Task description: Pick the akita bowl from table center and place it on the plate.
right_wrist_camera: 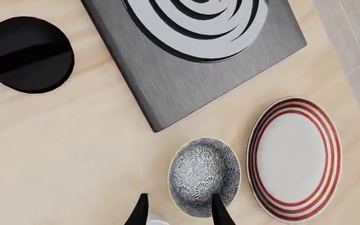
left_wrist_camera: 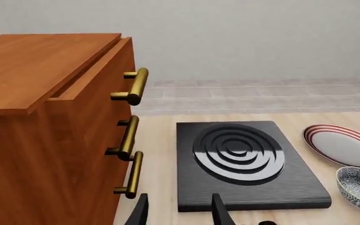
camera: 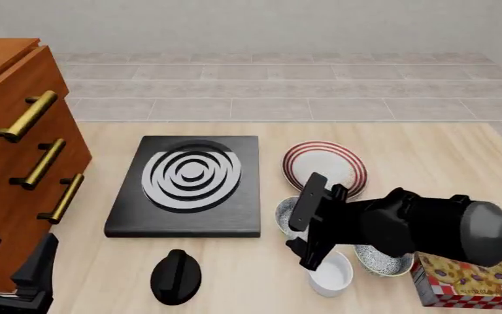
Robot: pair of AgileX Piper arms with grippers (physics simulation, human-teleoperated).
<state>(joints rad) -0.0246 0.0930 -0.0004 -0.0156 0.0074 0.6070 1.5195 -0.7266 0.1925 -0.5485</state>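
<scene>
while right claw [right_wrist_camera: 176, 211] released over akita bowl [right_wrist_camera: 204, 176], risks nudging it against plate [right_wrist_camera: 296, 159] if lowered off-centre.

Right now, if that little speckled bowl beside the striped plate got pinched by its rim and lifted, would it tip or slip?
The akita bowl looks like rigid glazed ware, so it should not flex, though the thin rim may be slippery. It is deep and round, so a one-sided rim pinch by the right end effector could let it tilt. The plate lies close beside it, making a bump plausible.
</scene>
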